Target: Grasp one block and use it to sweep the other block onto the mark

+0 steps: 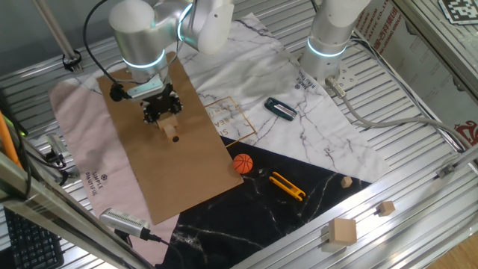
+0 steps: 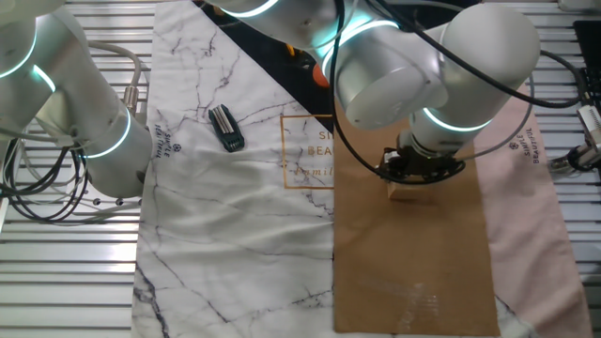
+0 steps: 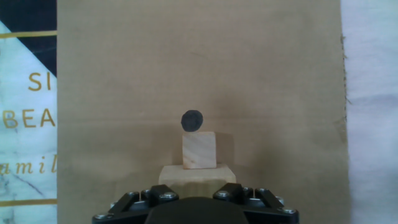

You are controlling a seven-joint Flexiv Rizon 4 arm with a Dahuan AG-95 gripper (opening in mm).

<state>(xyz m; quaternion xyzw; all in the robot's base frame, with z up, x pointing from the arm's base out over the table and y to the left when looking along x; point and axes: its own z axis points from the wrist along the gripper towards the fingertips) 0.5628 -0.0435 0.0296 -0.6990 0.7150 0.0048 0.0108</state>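
Nearest the hand camera, the gripper has its fingers clamped on the larger wooden block, which sits low on the brown paper sheet. Directly ahead of it, and seemingly touching its front face, stands the small wooden cube, whose far edge lies just short of the black dot. The sweep therefore appears to be in its last stage, with the cube not yet on the mark. Judging by the slight offset, the next move calls for a short forward push, steered a little left so the cube does not slide past the dot.
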